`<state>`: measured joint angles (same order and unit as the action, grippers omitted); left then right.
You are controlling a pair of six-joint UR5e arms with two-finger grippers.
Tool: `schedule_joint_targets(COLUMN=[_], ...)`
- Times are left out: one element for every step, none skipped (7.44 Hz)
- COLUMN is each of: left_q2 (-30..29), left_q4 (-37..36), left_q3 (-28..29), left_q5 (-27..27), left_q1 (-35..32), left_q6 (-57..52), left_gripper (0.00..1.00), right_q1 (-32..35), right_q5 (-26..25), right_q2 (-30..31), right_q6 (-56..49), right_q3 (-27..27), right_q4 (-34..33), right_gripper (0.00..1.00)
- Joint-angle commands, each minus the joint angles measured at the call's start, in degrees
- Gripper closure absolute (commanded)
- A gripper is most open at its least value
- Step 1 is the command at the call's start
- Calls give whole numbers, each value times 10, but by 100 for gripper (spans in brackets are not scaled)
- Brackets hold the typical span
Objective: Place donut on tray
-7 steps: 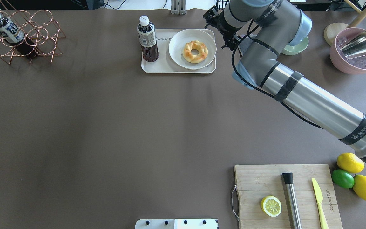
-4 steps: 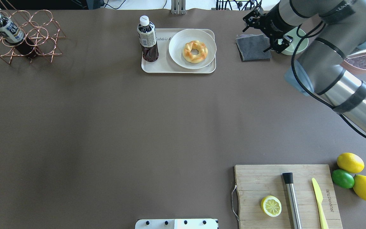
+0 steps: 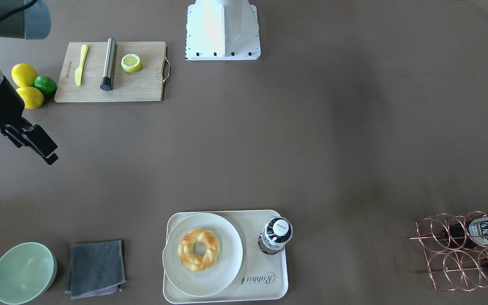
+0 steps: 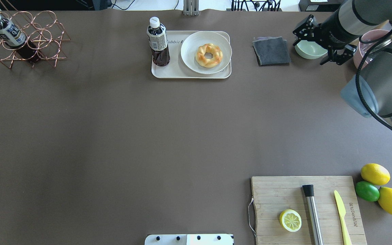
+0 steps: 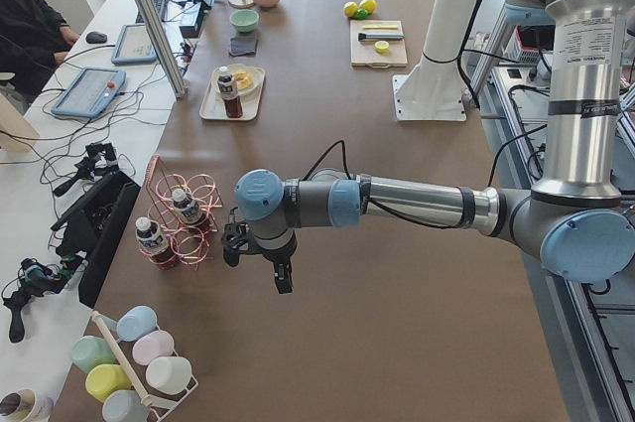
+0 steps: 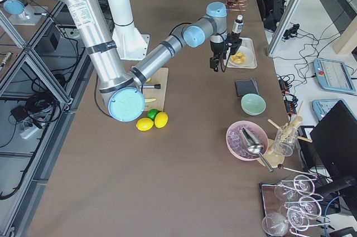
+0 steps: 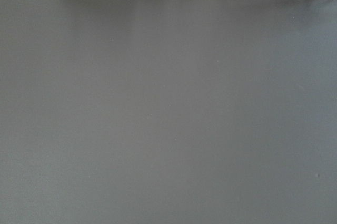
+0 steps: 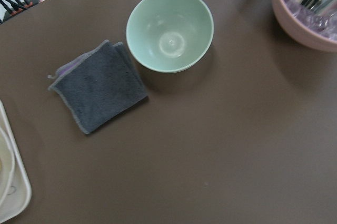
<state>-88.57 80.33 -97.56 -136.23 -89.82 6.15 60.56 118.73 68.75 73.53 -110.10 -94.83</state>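
The donut (image 4: 209, 55) is a golden twisted ring lying on a round white plate (image 4: 191, 54). The plate stands on the cream tray (image 4: 172, 69) at the far middle of the table. The donut (image 3: 198, 249) and the tray (image 3: 280, 262) also show in the front-facing view. My right gripper (image 4: 315, 42) hangs open and empty above the green bowl, well to the right of the tray. It also shows in the front-facing view (image 3: 36, 144). My left gripper (image 5: 283, 278) hovers over bare table by the wire rack; I cannot tell if it is open or shut.
A dark drink bottle (image 4: 158, 41) stands on the tray's left end. A grey cloth (image 4: 271, 51), the green bowl (image 4: 310, 51) and a pink bowl (image 6: 248, 136) lie right of the tray. A cutting board (image 4: 284, 197), lemons and a lime are near right. A wire rack (image 4: 22, 37) stands far left.
My right arm has swung to the right, from beside the plate, past the grey cloth, to over the green bowl. The donut, plate and tray have not moved.
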Motion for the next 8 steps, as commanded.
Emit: schedule_joint_targets(left_q2=[2, 0, 0, -1, -2, -2, -2, -3], left_q4=[0, 0, 0, 0, 0, 0, 0, 0], left_q3=[-1, 0, 0, 0, 0, 0, 0, 0], left_q5=[0, 0, 0, 0, 0, 0, 0, 0], left_q1=[0, 0, 0, 0, 0, 0, 0, 0], left_q6=[0, 0, 0, 0, 0, 0, 0, 0], left_gripper=[2, 2, 2, 2, 2, 2, 2, 2], right_q1=[57, 88, 123, 161, 190, 218, 240, 256], right_q5=[-31, -32, -30, -14, 34, 81, 104, 131], right_q2=[70, 81, 91, 96, 113, 130, 156, 183], right_q6=[-292, -427, -543, -630, -674, -699, -741, -748], right_q3=[-29, -26, -13, 13, 32, 47, 48, 58], right_q4=[-103, -150, -179, -182, -178, -175, -171, -137], right_gripper=[0, 0, 0, 0, 0, 0, 0, 0])
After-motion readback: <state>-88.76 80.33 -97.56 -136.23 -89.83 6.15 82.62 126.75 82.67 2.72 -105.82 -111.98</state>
